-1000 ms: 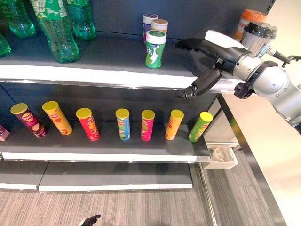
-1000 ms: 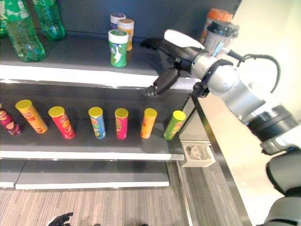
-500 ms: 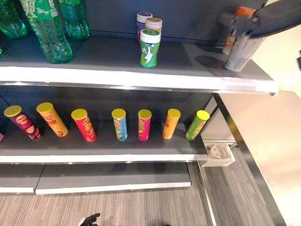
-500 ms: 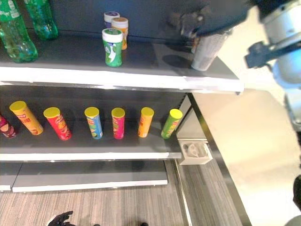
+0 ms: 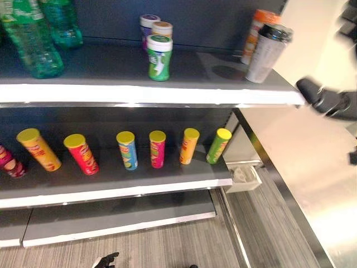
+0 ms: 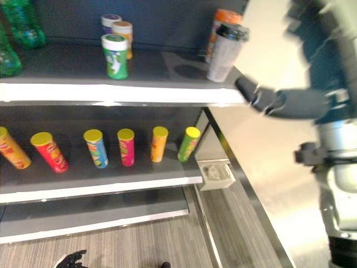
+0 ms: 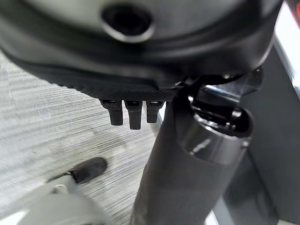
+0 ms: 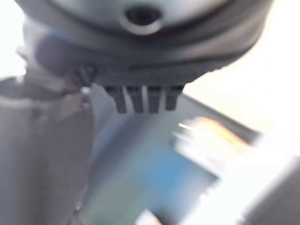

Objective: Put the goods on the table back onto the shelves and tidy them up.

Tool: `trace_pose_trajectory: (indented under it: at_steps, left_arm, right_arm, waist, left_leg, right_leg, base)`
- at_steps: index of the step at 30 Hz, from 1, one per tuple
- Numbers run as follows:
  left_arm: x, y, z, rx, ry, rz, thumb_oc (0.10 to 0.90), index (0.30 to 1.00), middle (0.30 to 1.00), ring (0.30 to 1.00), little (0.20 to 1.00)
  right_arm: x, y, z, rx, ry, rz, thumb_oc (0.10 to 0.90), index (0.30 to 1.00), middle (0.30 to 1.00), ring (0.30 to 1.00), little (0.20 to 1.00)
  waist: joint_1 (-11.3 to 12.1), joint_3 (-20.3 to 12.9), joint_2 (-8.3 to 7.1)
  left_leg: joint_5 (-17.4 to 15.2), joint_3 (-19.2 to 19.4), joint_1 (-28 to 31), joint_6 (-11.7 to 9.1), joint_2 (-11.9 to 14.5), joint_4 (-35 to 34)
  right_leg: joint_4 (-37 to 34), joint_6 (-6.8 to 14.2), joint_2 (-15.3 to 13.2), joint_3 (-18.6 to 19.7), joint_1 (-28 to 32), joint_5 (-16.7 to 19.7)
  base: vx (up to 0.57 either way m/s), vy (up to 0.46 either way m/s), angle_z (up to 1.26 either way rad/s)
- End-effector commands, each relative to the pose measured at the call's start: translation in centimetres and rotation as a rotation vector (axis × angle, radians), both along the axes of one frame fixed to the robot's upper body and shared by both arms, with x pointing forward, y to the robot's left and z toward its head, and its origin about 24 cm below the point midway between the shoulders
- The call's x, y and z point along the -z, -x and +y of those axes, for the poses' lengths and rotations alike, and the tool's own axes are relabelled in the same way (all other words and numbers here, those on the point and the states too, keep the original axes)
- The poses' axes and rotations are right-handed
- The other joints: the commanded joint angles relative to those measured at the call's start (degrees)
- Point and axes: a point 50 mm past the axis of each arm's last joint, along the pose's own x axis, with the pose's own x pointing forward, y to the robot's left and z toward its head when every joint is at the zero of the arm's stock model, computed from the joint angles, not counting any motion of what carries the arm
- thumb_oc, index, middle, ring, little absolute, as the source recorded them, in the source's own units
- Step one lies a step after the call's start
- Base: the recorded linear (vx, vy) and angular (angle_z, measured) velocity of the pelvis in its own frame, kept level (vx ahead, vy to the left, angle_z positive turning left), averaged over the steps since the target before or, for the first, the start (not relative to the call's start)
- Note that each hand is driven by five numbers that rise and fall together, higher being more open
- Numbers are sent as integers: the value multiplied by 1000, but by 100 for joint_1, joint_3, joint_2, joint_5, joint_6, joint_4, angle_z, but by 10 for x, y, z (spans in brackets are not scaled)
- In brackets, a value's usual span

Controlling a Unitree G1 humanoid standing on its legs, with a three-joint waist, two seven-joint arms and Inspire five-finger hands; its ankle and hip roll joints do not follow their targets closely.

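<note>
I am facing a dark grey store shelf unit (image 5: 139, 92) with pale front edges, standing on striped grey carpet. On its top shelf a white cup with a black lid (image 5: 266, 51) stands at the right end, just in front of an orange-capped bottle (image 5: 254, 34). Near the middle a green jar with a white lid (image 5: 159, 57) stands ahead of two more small jars (image 5: 154, 27), and green plastic bottles (image 5: 32, 39) fill the left end. On the shelf below, a row of tall crisp cans with yellow lids (image 5: 127, 149) leans in a line. My right hand (image 6: 262, 99) is just off the top shelf's right corner, apart from the cup, holding nothing; its fingers are blurred but spread wide open. My left hand (image 5: 106, 261) hangs low over the carpet, fingers loosely relaxed.
</note>
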Motion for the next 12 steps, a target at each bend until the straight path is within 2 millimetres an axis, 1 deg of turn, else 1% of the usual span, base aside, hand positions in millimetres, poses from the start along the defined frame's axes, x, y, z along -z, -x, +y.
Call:
trace_pose_trajectory:
  at_steps: [1,3,4,5,6,7,8,10,11,12]
  left_arm:
    - [-17,-26,27,65,-57,-86,800,900,900,900,900]
    - [-20,-29,30,68,-58,-97,800,900,900,900,900]
    - [-22,-31,31,68,-56,-108,800,900,900,900,900]
    - [-22,-37,28,77,-34,-118,800,900,900,900,900]
    - [-21,-37,26,79,-20,-118,800,900,900,900,900]
    - [-22,-41,24,83,2,-125,800,900,900,900,900]
    - [-22,-40,24,83,2,-125,800,900,900,900,900]
    - [-22,-42,22,108,9,-119,800,900,900,900,900]
    - [-22,-45,20,125,15,-120,800,900,900,900,900]
    - [-22,-56,12,170,20,-127,800,900,900,900,900]
  right_arm:
    - [-13,4,11,-188,10,17,800,900,900,900,900]
    - [15,9,13,-225,-25,134,800,900,900,900,900]
    - [47,12,11,-242,-130,237,800,900,900,900,900]
    - [100,13,17,-261,-330,374,800,900,900,900,900]
    - [124,18,22,-260,-363,465,800,900,900,900,900]
    - [155,27,25,-244,-330,624,800,900,900,900,900]
    - [155,27,25,-245,-330,624,800,900,900,900,900]
    - [179,35,28,-250,-294,748,800,900,900,900,900]
    - [197,40,29,-226,-235,835,800,900,900,900,900]
    - [248,49,38,-121,7,1029,800,900,900,900,900]
  waist:
    - [121,-143,-268]
    - [56,-111,-216]
    - [3,-78,-141]
    - [-50,-77,-40]
    - [-79,-95,-8]
    - [-118,-93,16]
    - [-121,-95,15]
    - [-142,-94,35]
    - [-147,-93,43]
    - [-123,-88,72]
  left_leg:
    - [-623,118,170,-29,-31,16]
    - [-616,157,168,-27,-26,16]
    - [-606,177,158,-19,-33,16]
    - [-596,186,153,-10,-43,16]
    - [-587,188,161,-13,-48,16]
    - [-576,189,155,-27,-47,16]
    - [-577,187,155,-27,-46,16]
    - [-565,180,152,-36,-46,16]
    - [-561,179,152,-43,-43,16]
    - [-543,147,137,-55,-22,16]
  right_leg:
    - [40,674,-807,-256,12,133]
    - [42,679,-812,-206,-32,144]
    - [42,679,-820,-179,-62,149]
    - [40,662,-841,-159,-69,147]
    - [40,654,-847,-170,-46,139]
    - [40,646,-849,-187,-36,131]
    - [40,646,-848,-189,-35,130]
    - [40,637,-849,-209,-24,126]
    - [40,632,-851,-220,-12,123]
    - [40,611,-833,-276,15,96]
  base:
    - [-32,-5,-5]
    - [-25,-8,-19]
    - [1,-24,-30]
    - [27,-24,-31]
    - [42,-35,-13]
    - [26,-24,-11]
    - [8,-21,-6]
    - [1,-4,4]
    - [-13,-36,5]
    - [-18,-50,4]
